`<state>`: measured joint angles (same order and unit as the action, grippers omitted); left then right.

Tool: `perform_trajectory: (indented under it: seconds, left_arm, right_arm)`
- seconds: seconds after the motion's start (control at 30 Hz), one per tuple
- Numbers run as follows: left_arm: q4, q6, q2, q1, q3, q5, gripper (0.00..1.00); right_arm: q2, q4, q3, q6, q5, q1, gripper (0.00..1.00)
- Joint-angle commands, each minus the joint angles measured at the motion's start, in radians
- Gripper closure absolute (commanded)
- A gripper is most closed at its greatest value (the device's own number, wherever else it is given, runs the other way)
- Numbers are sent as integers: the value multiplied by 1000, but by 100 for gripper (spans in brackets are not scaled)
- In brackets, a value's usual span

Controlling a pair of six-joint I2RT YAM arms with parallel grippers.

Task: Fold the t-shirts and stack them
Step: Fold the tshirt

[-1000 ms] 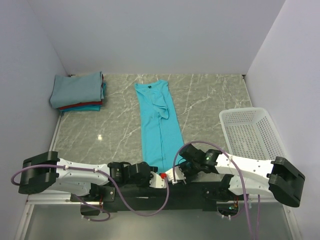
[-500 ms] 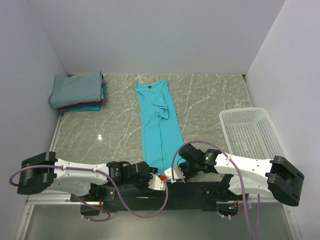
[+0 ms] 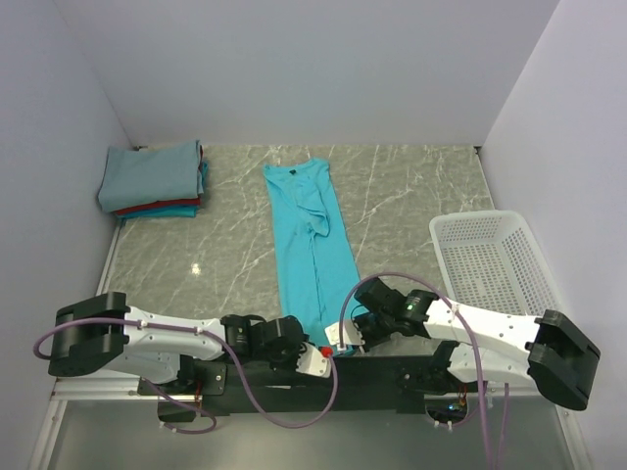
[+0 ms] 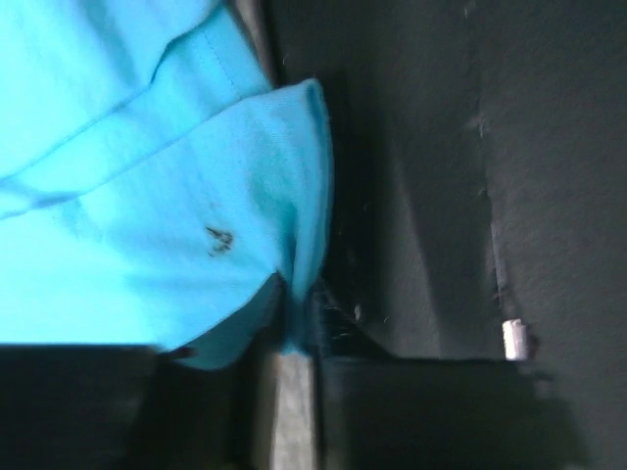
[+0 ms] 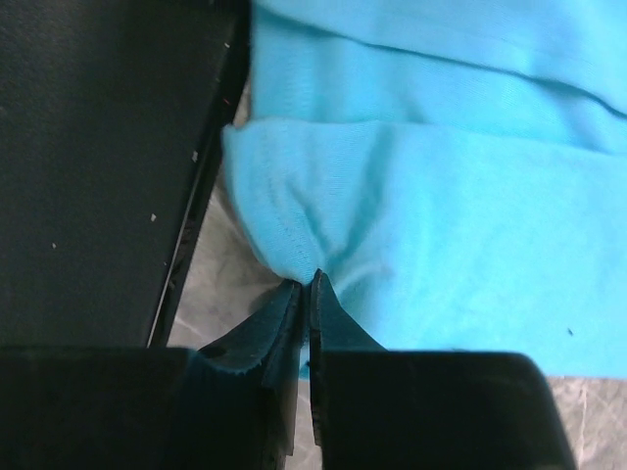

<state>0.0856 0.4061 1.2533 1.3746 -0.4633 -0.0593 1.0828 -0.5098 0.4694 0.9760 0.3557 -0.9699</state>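
Grey marbled table (image 3: 225, 264) carries everything. The turquoise t-shirt (image 3: 309, 245) lies down its middle as a long narrow strip, sides folded in, collar far and hem at the near edge, within reach of both arms. The folded stack (image 3: 152, 181) sits in the far left corner, likely the shirt's destination. The right gripper (image 5: 312, 286) is pressed together on one hem corner. The left gripper (image 4: 294, 328) pinches the other, apparently ready to carry the hem toward the collar.
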Motion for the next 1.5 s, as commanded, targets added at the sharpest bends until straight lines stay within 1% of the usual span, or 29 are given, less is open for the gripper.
perform_trajectory:
  seconds: [0.0, 0.03, 0.07, 0.13, 0.23, 0.33, 0.37, 0.43, 0.47, 0.53, 0.57, 0.6, 0.63, 0.67, 0.7, 0.73, 0.77, 0.8, 0.9, 0.93, 1.03, 1.13, 1.47]
  left_arm:
    - [5, 19, 29, -25, 9, 9, 89]
    - [3, 16, 21, -31, 8, 13, 91]
    - [2, 11, 14, -35, 6, 10, 96]
    - [-4, 8, -23, -52, 3, 6, 99]
    - [-17, -6, -78, -92, -3, -17, 99]
    - [-17, -3, -109, -140, -12, -31, 99]
    - [-23, 3, -120, -153, -14, -31, 99]
    - [-33, 13, -126, -202, -20, -25, 99]
    - [-53, 22, -127, -250, -26, -30, 99]
    - [-76, 31, -123, -308, -35, -45, 99]
    - [-78, 37, -109, -340, -49, -50, 99]
    - [-130, 39, -101, -406, -58, -62, 99]
    - [-144, 45, -92, -437, -70, -86, 99]
    - [-156, 59, -60, -465, -99, -86, 99]
    - [-176, 66, -42, -523, -118, -85, 99]
    - [-185, 71, -23, -554, -136, -99, 99]
    - [-196, 73, 22, -584, -179, -105, 99]
    - [-213, 73, 47, -642, -201, -115, 99]
    - [-213, 73, 158, -727, -302, -151, 99]
    - [-210, 73, 208, -744, -326, -160, 99]
    - [-224, 73, 279, -789, -386, -165, 99]
    - [-228, 73, 334, -825, -432, -180, 99]
    - [-218, 83, 416, -879, -511, -183, 99]
  right_arm:
    - [-34, -18, 15, -2, 6, 23, 100]
    - [-38, -18, 17, -2, 9, 28, 100]
    - [-43, -18, 18, -5, 12, 28, 100]
    - [-53, -19, 29, -13, 31, 37, 100]
    - [-66, -19, 55, -45, 45, 62, 100]
    - [-78, -27, 106, -77, 69, 138, 100]
    - [-78, -32, 138, -82, 75, 181, 100]
    - [-64, -33, 173, -85, 77, 223, 100]
    - [-38, -32, 211, -83, 75, 258, 100]
    - [6, -18, 256, -83, 62, 287, 100]
    - [64, -10, 305, -85, 54, 302, 100]
    - [101, 10, 334, -88, 43, 324, 100]
    - [136, 22, 363, -101, 31, 336, 100]
    - [216, 31, 426, -108, 17, 350, 100]
    - [256, 43, 460, -112, 14, 373, 100]
    - [296, 47, 495, -123, 8, 384, 100]
    - [372, 50, 564, -128, -4, 392, 100]
    - [408, 60, 596, -131, -12, 398, 100]
    - [541, 71, 725, -154, -55, 424, 100]
    - [601, 71, 789, -166, -64, 436, 100]
    - [693, 74, 889, -184, -78, 462, 100]
    - [753, 76, 954, -188, -84, 473, 100]
    - [871, 91, 1078, -215, -87, 482, 100]
